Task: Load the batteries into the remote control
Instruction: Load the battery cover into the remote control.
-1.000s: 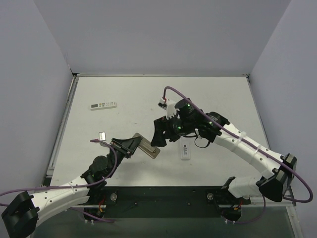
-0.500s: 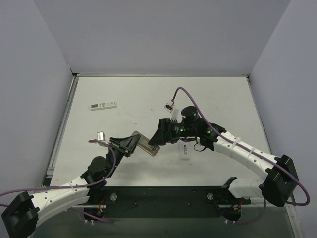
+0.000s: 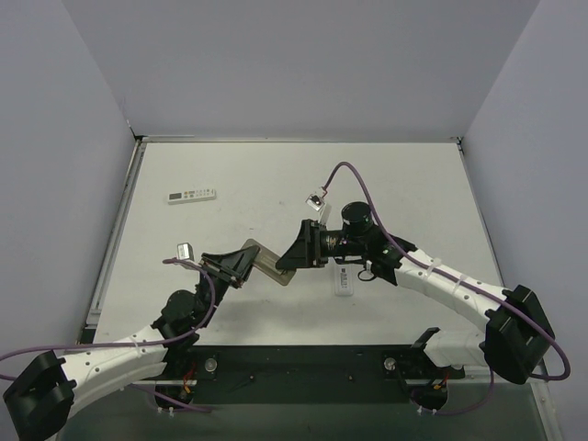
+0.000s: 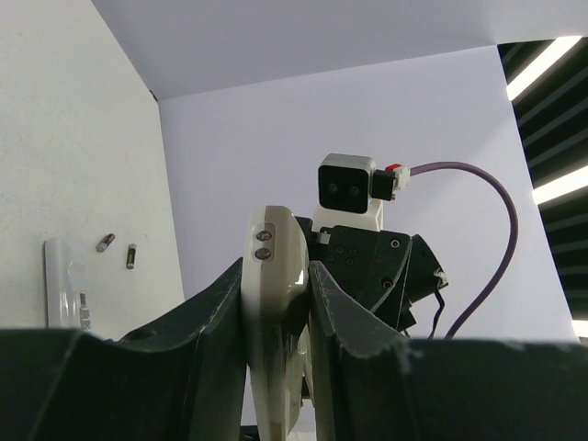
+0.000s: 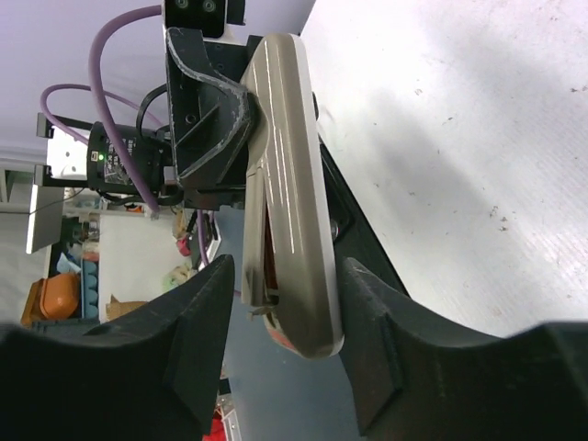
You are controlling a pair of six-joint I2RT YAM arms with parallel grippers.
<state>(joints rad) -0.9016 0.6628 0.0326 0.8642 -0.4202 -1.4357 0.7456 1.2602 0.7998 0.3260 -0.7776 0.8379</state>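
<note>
My left gripper (image 3: 241,265) is shut on the grey-beige remote control (image 3: 268,266) and holds it above the table, edge-on between its jaws in the left wrist view (image 4: 274,276). My right gripper (image 3: 296,254) is open. Its jaws straddle the remote's free end (image 5: 292,230) with a gap on each side. Something red shows inside the open seam at that end (image 5: 278,296). Two batteries (image 4: 106,243) (image 4: 130,256) lie on the table beside a small white piece with dark markings (image 4: 64,287), which also shows in the top view (image 3: 344,280).
A longer white remote (image 3: 191,195) lies at the far left of the table. The table's left rail (image 3: 115,239) runs beside the left arm. Walls close off the back and both sides.
My right gripper has turned and partly closed at the remote's end, hardly shifting, jaws now around that end. My left gripper has stayed nearly still with the remote.
</note>
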